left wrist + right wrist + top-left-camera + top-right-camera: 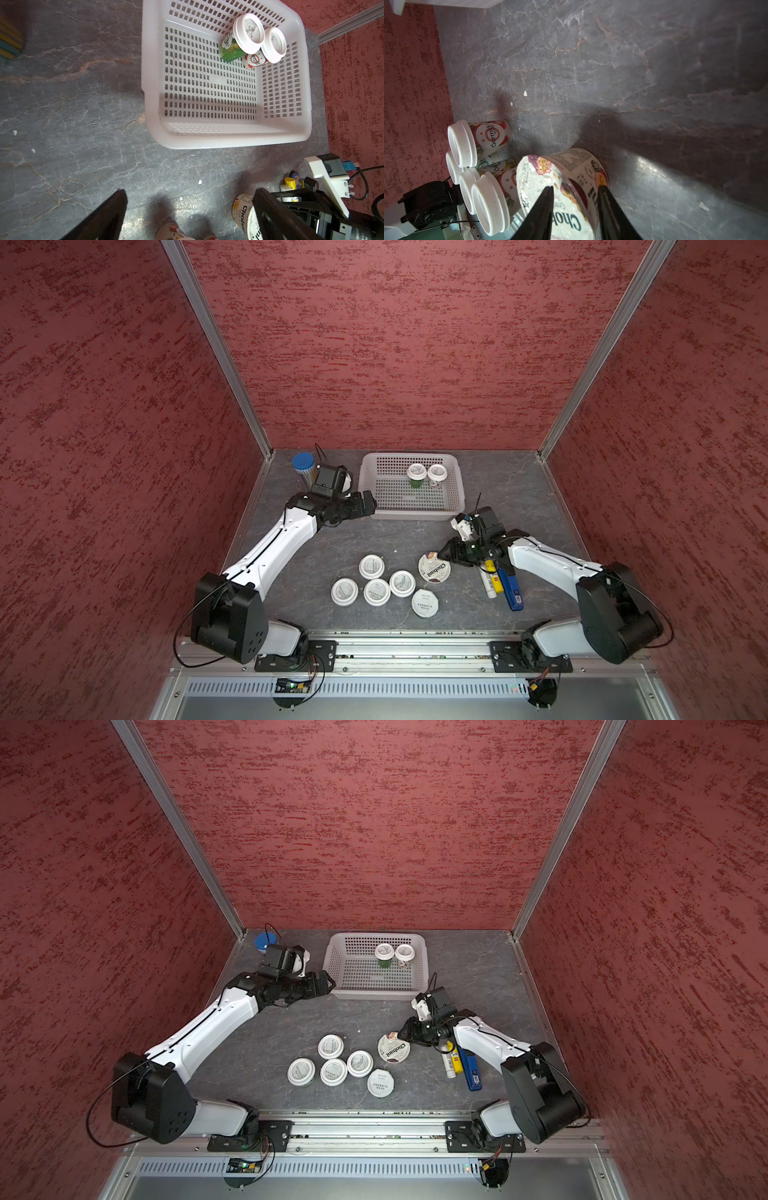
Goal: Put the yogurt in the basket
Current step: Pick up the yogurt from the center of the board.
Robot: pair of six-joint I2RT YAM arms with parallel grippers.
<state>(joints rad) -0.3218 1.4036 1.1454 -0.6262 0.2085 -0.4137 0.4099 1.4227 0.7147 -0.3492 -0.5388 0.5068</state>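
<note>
Eight yogurt cups are counted in both top views. Two white-lidded cups (417,471) (437,472) are seen upright and touching in the far right part of the basket (411,512), one green-sided. Six are left on the table (332,539). Five of these are white-lidded (371,566) (344,591) (377,592) (402,583) (424,603) and are clustered near the front edge. The sixth, the wider Chobani cup (434,570), is set just to their right.

The right gripper (576,188) is placed at the Chobani cup. Its jaws are held apart astride the rim, one finger (546,199) over the foil lid and the other beside the side wall. No squeeze on the cup can be made out.

The left gripper (190,191) is held near the basket's near left corner, its jaws spread wide with nothing between them.

One clear tube with a blue cap (303,462) is seen in the far left corner. Three small things, white (488,585), yellow (492,566) and blue (511,591), are laid together under the right arm.
</note>
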